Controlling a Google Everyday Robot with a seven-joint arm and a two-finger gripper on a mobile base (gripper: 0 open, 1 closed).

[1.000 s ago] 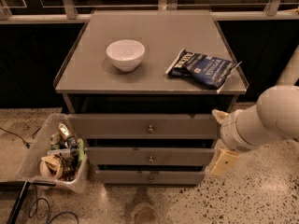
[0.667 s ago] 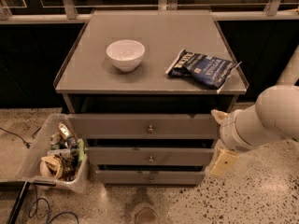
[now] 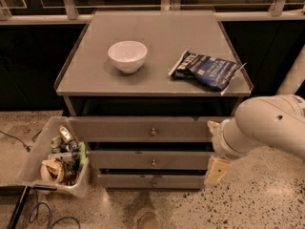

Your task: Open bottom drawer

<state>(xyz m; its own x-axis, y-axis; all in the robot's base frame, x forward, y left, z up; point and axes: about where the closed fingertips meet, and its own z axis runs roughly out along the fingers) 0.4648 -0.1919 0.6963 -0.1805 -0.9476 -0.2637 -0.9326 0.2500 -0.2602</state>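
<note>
The bottom drawer [image 3: 143, 181] is the lowest and slimmest of three grey fronts in the cabinet. It sits flush and closed, with a small round metal knob [image 3: 153, 179] at its middle. My gripper [image 3: 214, 148] is at the cabinet's right front edge, level with the middle drawer [image 3: 133, 160]. It is open and empty: one cream fingertip [image 3: 217, 170] hangs near the bottom drawer's right end, the other is up by the top drawer [image 3: 119, 129]. It is well to the right of the knob and touches nothing. My white arm [image 3: 271, 125] comes in from the right.
On the cabinet top [image 3: 157, 37] are a white bowl [image 3: 127, 55] and a dark blue chip bag [image 3: 206, 69]. A clear bin of clutter [image 3: 59, 159] stands on the floor against the cabinet's left side. Cables [image 3: 43, 213] lie at the lower left. The floor is speckled stone.
</note>
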